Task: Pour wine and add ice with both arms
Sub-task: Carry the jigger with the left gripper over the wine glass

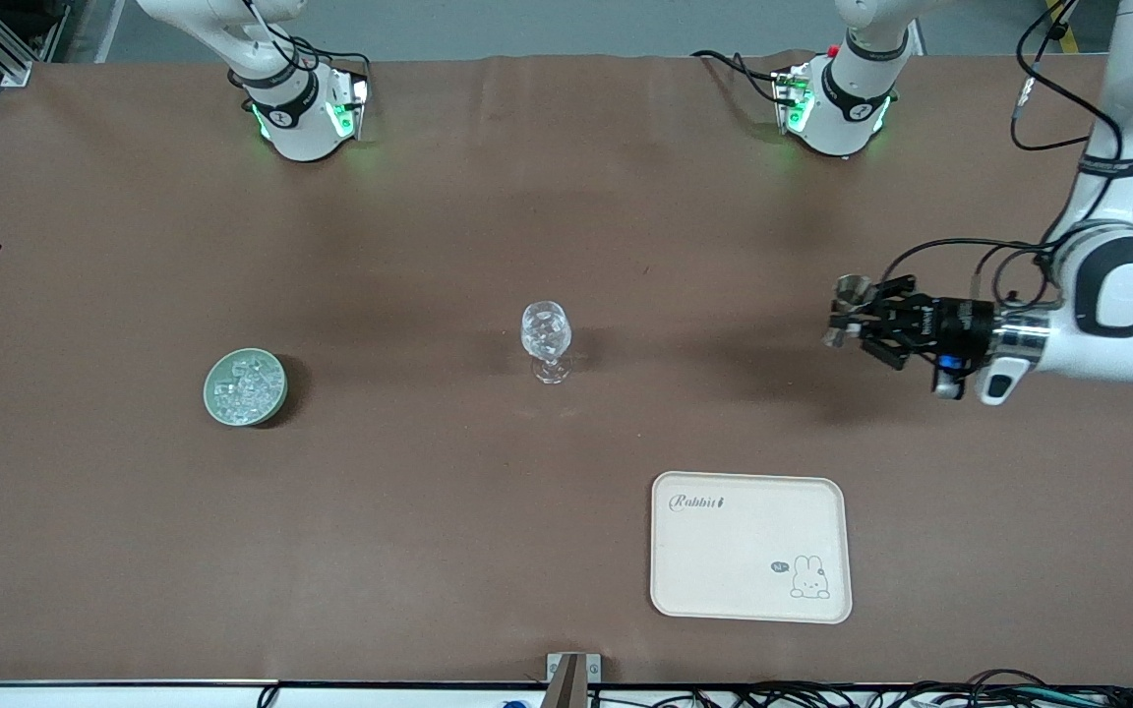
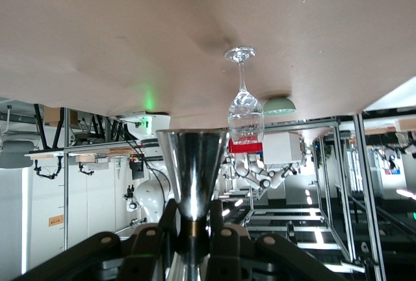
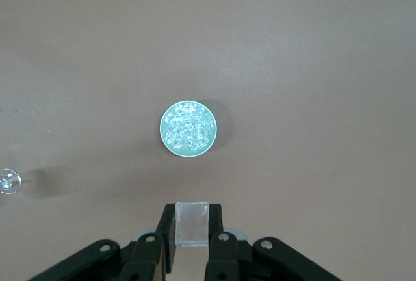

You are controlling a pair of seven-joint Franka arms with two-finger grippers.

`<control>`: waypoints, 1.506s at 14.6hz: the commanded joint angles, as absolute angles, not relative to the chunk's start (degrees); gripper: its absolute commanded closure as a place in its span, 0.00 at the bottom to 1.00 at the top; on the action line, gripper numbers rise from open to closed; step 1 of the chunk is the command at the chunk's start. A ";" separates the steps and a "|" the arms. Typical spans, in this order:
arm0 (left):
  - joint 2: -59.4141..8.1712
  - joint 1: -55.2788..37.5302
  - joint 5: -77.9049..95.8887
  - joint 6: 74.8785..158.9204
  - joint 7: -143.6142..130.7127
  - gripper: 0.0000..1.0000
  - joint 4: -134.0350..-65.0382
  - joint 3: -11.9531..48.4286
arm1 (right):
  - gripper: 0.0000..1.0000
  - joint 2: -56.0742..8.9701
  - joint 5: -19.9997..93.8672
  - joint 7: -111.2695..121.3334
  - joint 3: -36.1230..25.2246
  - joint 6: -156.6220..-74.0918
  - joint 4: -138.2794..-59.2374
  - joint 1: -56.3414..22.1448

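Observation:
My left gripper (image 1: 860,320) is shut on the waist of the small silver hourglass measure (image 1: 849,307), held in the air over bare table at the left arm's end; no liquid shows. In the left wrist view the measure (image 2: 193,167) stands between the black fingers (image 2: 221,219). The clear stemmed glass (image 1: 547,339) stands upright at mid-table. My right gripper (image 3: 192,232) is shut on one clear ice cube (image 3: 192,222), high over the table beside the pale green dish (image 3: 163,129). The dish (image 1: 209,390) holds a heap of ice cubes (image 1: 246,383). The right gripper shows partly at the far left edge of the front view.
A cream tray (image 1: 750,547) with a rabbit print lies nearer the front camera than the glass, toward the left arm's end. Both arm bases (image 1: 303,113) stand along the table's back edge. The glass also shows in the left wrist view (image 2: 245,108).

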State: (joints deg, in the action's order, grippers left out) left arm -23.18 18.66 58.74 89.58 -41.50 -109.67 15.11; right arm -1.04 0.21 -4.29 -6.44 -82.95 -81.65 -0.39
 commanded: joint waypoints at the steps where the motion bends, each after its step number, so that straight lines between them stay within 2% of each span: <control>1: -20.04 11.19 62.39 92.71 -46.21 0.96 -111.18 11.53 | 0.98 0.35 1.14 -4.04 -6.77 -83.06 -82.97 -0.70; 4: -18.90 0.38 66.61 97.81 -50.52 0.96 -111.18 6.07 | 0.98 0.35 1.14 -4.04 -6.77 -82.97 -82.97 -0.70; 9: -18.19 -10.53 70.57 105.28 -54.84 0.96 -111.09 2.38 | 0.98 0.35 1.23 -4.04 -6.77 -82.97 -83.06 -0.70; 12: -19.24 -13.96 72.33 110.38 -58.17 0.96 -108.38 2.64 | 0.98 0.35 1.14 -4.04 -6.77 -82.97 -82.97 -0.79; 16: -21.09 -15.12 72.51 120.04 -62.04 0.96 -106.71 8.34 | 0.98 0.35 1.14 -4.04 -6.77 -82.97 -83.06 -0.79; 17: -22.57 -15.38 72.25 121.62 -63.70 0.96 -104.52 9.65 | 0.98 0.35 1.14 -4.04 -6.77 -82.97 -82.97 -0.79; 19: -25.04 -15.56 70.76 122.60 -66.17 0.96 -101.00 11.24 | 0.98 0.35 1.23 -4.04 -6.77 -82.97 -83.06 -0.79; 22: -26.71 -16.35 65.66 123.48 -66.45 0.96 -100.64 13.53 | 0.98 0.35 1.23 -4.04 -6.77 -82.97 -82.97 -0.79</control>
State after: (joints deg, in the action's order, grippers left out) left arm -24.73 -15.90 67.84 122.44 -65.29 -102.55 12.19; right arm -1.03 0.24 -4.28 -6.43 -82.92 -81.66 -0.43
